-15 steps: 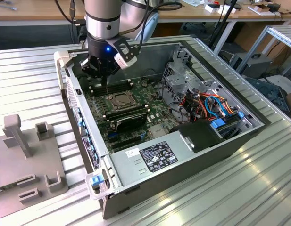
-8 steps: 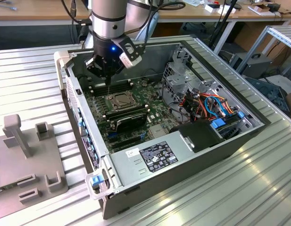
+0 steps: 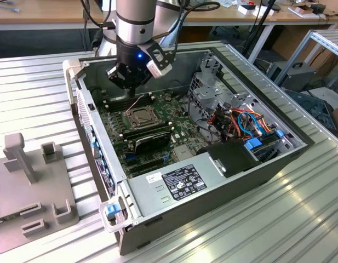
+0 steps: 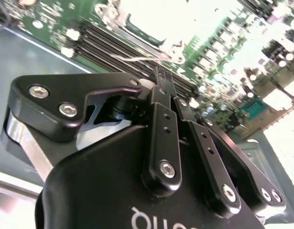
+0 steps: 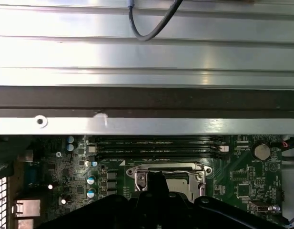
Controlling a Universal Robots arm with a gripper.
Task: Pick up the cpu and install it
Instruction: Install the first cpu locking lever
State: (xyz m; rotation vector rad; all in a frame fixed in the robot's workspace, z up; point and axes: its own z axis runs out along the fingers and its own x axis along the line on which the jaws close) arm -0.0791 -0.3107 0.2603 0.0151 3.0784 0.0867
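Cpu position cannot be confirmed: no chip can be made out between the fingertips, and a tan square inside the socket (image 5: pixel 168 179) may or may not be it. That socket lies on the motherboard (image 3: pixel 152 123) directly below the claw (image 4: pixel 166 78), whose fingers (image 4: pixel 162 95) stand pressed together, tips aimed down at the memory slots (image 5: pixel 156 145).
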